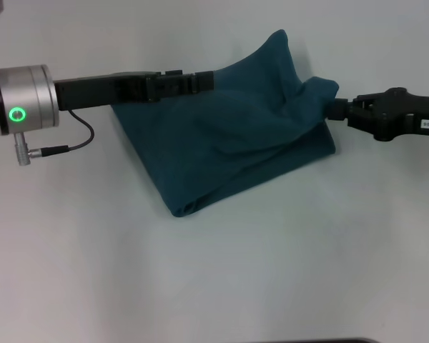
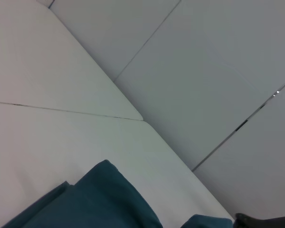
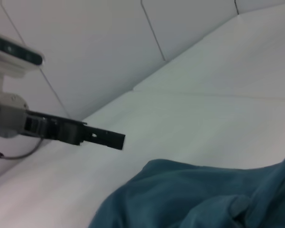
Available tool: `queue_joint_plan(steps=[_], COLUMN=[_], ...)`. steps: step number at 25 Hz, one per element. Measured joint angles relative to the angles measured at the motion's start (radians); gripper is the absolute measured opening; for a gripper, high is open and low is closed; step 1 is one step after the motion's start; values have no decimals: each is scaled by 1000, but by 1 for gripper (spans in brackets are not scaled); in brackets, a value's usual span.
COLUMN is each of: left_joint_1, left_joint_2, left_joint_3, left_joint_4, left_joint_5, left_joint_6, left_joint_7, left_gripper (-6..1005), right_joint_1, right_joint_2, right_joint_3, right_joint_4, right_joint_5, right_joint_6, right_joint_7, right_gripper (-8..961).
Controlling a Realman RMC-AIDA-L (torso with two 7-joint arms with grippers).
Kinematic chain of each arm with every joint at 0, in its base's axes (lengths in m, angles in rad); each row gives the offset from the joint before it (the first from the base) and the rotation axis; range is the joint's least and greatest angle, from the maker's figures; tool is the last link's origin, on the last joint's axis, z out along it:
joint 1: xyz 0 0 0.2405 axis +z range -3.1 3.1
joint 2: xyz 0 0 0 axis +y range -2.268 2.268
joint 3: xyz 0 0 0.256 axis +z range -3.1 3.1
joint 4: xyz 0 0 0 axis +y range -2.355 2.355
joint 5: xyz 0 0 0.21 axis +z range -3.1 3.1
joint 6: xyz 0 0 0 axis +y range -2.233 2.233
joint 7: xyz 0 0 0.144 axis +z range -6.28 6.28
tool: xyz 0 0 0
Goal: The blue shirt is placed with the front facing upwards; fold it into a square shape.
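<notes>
The blue shirt [image 1: 222, 143] lies folded into a thick, rumpled bundle in the middle of the white table, with no letters showing. Its far right part is lifted and bunched, rising to a peak. My right gripper [image 1: 334, 107] is shut on that bunched right corner. My left gripper [image 1: 209, 78] reaches in from the left, its fingers apart, with the tip at the shirt's upper left edge. In the right wrist view the left gripper [image 3: 119, 140] shows bare, apart from the shirt [image 3: 190, 199]. The shirt also shows in the left wrist view [image 2: 95, 204].
The white table [image 1: 214, 286] runs all around the shirt. A black cable [image 1: 79, 139] hangs from my left arm's silver wrist [image 1: 21, 100]. Pale wall panels [image 2: 204, 71] stand behind the table.
</notes>
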Motion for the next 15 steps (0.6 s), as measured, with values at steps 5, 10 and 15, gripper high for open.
queue_joint_plan(steps=[5,10,15], left_joint_1=[0,6,12], left_joint_2=[4,8,11], left_joint_3=[-1,-1,-1], left_joint_4=[0,0,2], left_joint_5=[0,0,0], left_joint_6=[-7,-11,-30], left_joint_7=[1,3,4], left_gripper=[934,933,934], right_joint_1=[-2,-3,0], right_joint_2=[-31,-31,-16], right_joint_3=[35,23,25], right_joint_4=[-35,-123,-132], right_joint_5=[6,-13,-81], right_joint_6=[-80,-89,-69], right_joint_7=[95,222,184], right_gripper=[44,16,5])
